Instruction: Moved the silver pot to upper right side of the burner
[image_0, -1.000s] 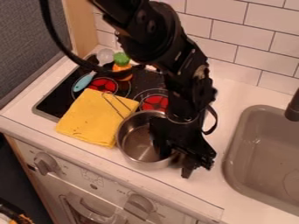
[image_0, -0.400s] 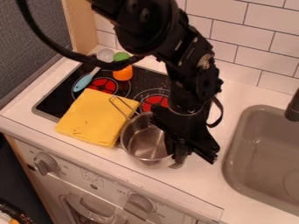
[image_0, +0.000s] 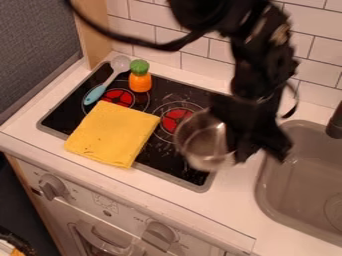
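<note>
Right of frame centre, round silver metal pot is over the right side of the flat black stovetop, black two-finger gripper pinched narrow on its right wall; probably light, stiff, slick, best held by the rim.

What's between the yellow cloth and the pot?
In the camera view, black stove shows between the cloth and the pot, with part of a red burner higher up.

From above the front, one camera slants down at close range across the counter toward the tiled wall.
</note>
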